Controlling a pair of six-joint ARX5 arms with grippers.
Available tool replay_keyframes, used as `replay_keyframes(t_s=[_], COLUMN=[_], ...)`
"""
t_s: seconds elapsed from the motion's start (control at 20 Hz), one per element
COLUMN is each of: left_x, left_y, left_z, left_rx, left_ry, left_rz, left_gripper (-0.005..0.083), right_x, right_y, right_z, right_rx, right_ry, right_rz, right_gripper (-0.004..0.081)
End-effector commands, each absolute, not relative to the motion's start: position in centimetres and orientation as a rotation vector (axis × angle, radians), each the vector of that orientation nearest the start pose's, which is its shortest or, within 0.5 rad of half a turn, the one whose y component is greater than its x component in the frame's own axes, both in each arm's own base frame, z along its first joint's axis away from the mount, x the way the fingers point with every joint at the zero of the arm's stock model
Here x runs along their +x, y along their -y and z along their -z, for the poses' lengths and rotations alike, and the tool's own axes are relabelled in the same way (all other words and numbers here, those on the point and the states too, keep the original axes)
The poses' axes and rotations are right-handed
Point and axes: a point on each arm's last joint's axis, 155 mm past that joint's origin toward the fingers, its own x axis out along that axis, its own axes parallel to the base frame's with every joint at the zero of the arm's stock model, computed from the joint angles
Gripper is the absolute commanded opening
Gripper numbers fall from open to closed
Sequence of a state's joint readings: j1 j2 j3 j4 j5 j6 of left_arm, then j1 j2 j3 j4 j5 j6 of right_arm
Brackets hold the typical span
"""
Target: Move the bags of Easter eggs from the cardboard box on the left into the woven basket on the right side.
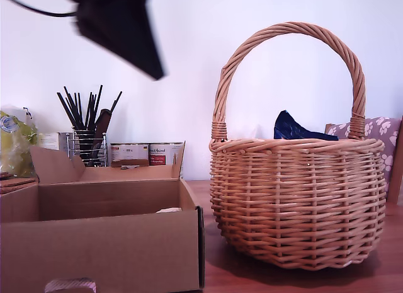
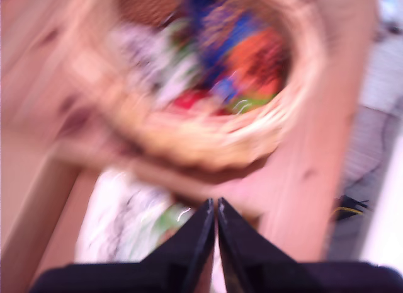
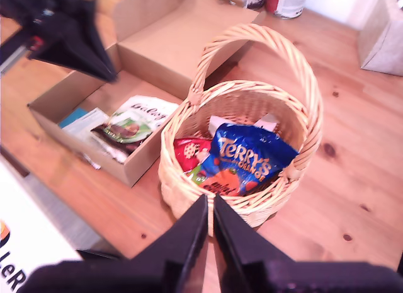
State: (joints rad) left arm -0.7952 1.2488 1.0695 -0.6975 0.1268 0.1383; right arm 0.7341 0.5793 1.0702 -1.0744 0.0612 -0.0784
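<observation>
The woven basket (image 1: 296, 198) stands on the wooden table at the exterior view's right. It holds a red bag (image 3: 186, 151) beside a blue Terry's bag (image 3: 249, 157), whose corner pokes above the rim (image 1: 293, 128). The cardboard box (image 1: 101, 242) at the exterior view's left holds a white bag with green and brown print (image 3: 135, 120), seen blurred in the first wrist view (image 2: 126, 217). My first gripper (image 1: 156, 71) hangs shut and empty above the box, motion-blurred (image 2: 216, 205). My second gripper (image 3: 210, 205) is shut and empty, high over the basket's rim (image 3: 302, 97).
Behind the box are two tins (image 1: 148, 154), a wire holder of black utensils (image 1: 88, 135) and a yellow-green clear bag (image 1: 12, 142). A paw-print cushion (image 1: 378, 132) sits behind the basket. The basket's tall handle (image 1: 289, 31) arches over its opening.
</observation>
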Motion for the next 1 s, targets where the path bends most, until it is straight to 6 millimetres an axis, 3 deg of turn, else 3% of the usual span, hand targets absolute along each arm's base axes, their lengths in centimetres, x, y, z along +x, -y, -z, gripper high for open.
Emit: replay_keyframes(t_s=[0.0, 0.15, 0.45, 0.5, 0.55, 0.6, 0.65, 0.7, 0.95], left_x=[22.9, 22.7, 22.9, 23.0, 22.8, 22.8, 23.1, 23.2, 24.3], left_y=[25.5, 23.7, 22.2, 22.1, 22.3, 22.3, 22.3, 22.2, 23.0], left_z=[-18.1, -18.0, -16.9, -16.8, -16.5, -16.2, -15.6, -14.8, -10.5], left_rx=[0.409, 0.453, 0.538, 0.534, 0.529, 0.527, 0.540, 0.580, 0.646], left_ry=[-0.765, -0.748, -0.779, -0.786, -0.800, -0.812, -0.828, -0.842, -0.939], left_rz=[0.885, 0.856, 0.865, 0.864, 0.876, 0.880, 0.872, 0.882, 0.898], left_gripper=[-0.0023, -0.0023, -0.0019, 0.0042, 0.0207, 0.0489, 0.0716, 0.0794, 0.0779], right_x=[15.9, 16.4, 17.1, 17.1, 17.1, 17.1, 17.1, 17.1, 17.0], right_y=[-12.8, -14.1, -14.7, -14.7, -14.7, -14.7, -14.7, -14.7, -14.6], right_z=[-25.2, -23.7, -24.9, -24.9, -24.8, -24.8, -24.8, -24.8, -24.7], right_rx=[-0.316, -0.310, -0.291, -0.291, -0.292, -0.292, -0.292, -0.292, -0.313], right_ry=[-0.567, -0.564, -0.500, -0.501, -0.503, -0.503, -0.502, -0.503, -0.500], right_rz=[-0.672, -0.705, -0.711, -0.711, -0.711, -0.711, -0.711, -0.711, -0.716], right_gripper=[-0.0013, -0.0013, -0.0013, -0.0013, -0.0013, -0.0013, -0.0013, -0.0013, -0.0013])
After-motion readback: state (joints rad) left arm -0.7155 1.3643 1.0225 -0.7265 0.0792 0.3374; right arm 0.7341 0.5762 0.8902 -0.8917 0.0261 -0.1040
